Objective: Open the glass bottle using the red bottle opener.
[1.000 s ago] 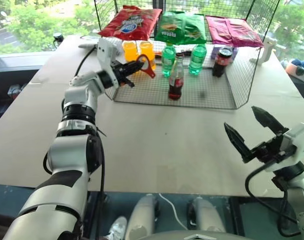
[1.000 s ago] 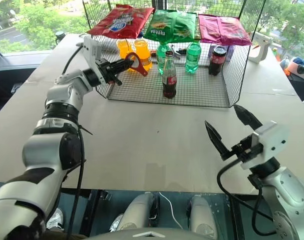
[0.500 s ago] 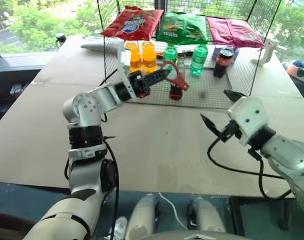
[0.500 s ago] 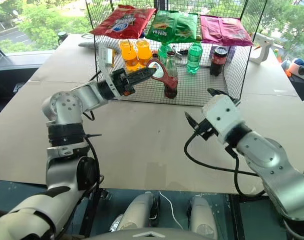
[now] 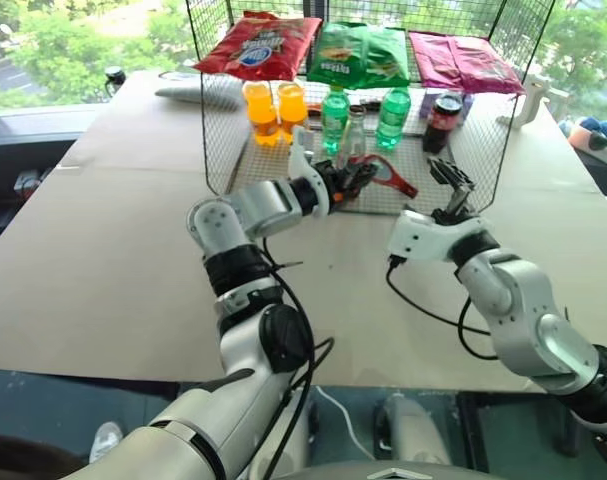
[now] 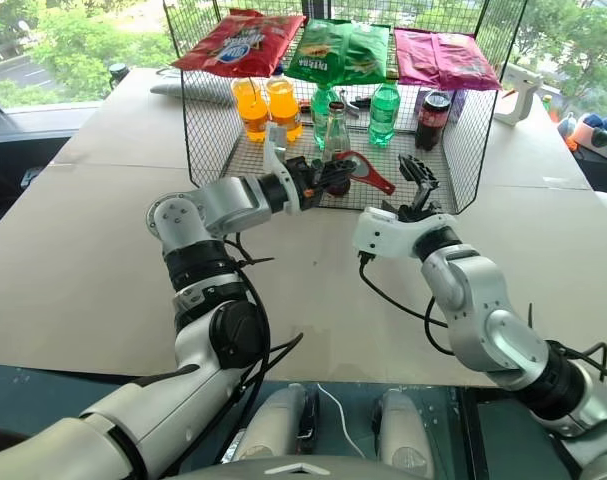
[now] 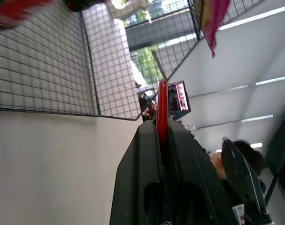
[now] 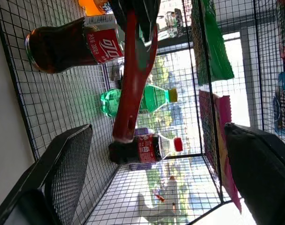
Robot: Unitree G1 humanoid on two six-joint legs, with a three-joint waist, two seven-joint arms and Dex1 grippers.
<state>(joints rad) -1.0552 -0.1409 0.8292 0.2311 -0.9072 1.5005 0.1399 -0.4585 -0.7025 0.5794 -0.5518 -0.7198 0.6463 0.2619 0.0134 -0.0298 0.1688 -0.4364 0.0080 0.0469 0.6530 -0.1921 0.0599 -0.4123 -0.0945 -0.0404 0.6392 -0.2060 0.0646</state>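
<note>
Holding: your left hand (image 6: 328,178) pinches the red bottle opener (image 6: 361,171) — fingers pressed on its ring end, handle pointing right.
Glass bottle: it stands upright on the wire basket (image 6: 463,150) floor, upper centre of the head view, just behind the opener — (image 6: 335,130).
Right hand: yours is spread wide (image 6: 415,178), just right of the opener, gripping nothing.
Surface: pale tabletop (image 6: 83,260) beneath both arms.

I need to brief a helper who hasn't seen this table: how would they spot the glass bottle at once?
Look in the wire basket at the table's far side, under the three snack bags. The glass bottle stands near the front middle, just behind the red bottle opener in the left gripper. Unlike the green bottles and the red-capped dark one, it is slim clear glass.
</note>
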